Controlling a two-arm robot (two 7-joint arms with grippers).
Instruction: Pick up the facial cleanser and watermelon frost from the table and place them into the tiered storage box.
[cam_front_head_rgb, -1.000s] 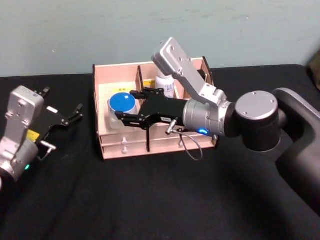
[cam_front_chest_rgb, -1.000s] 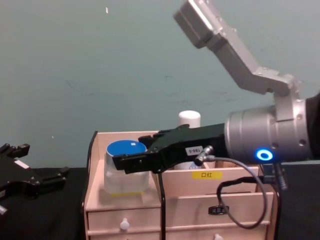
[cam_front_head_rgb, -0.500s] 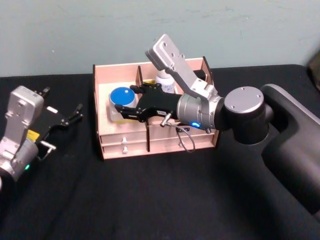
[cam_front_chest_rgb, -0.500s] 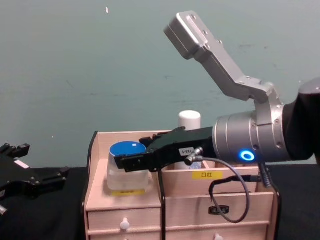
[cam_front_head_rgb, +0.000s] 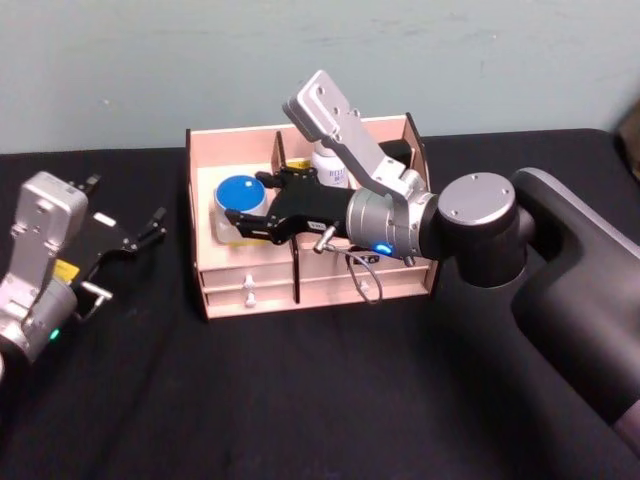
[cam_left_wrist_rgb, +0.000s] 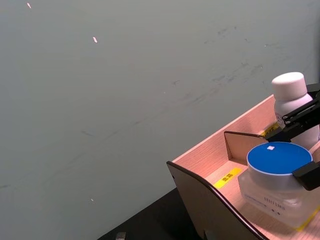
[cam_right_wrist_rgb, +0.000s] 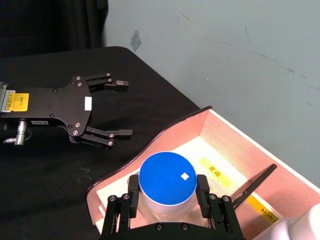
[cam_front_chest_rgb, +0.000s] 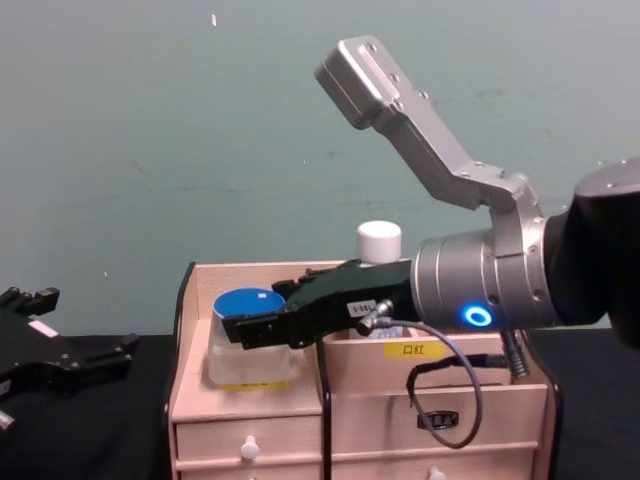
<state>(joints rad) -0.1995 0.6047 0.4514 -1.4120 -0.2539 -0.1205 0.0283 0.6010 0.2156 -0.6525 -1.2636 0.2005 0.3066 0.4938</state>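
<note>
The right gripper (cam_right_wrist_rgb: 165, 202) pinches the watermelon frost (cam_right_wrist_rgb: 166, 181) inside the tiered storage box (cam_front_head_rgb: 240, 265), left compartment; the left gripper (cam_right_wrist_rgb: 117, 107) rests spread.

Plain pale teal wall (cam_front_head_rgb: 480, 60) behind, matte, scuffed with faint dark streaks and a few small white flecks. Black cloth-covered counter (cam_front_head_rgb: 300, 400) below, meeting the wall along a straight edge. Even, soft lighting, no hard shadows. Dark drape or similar (cam_right_wrist_rgb: 50, 22) hanging at one far corner.
</note>
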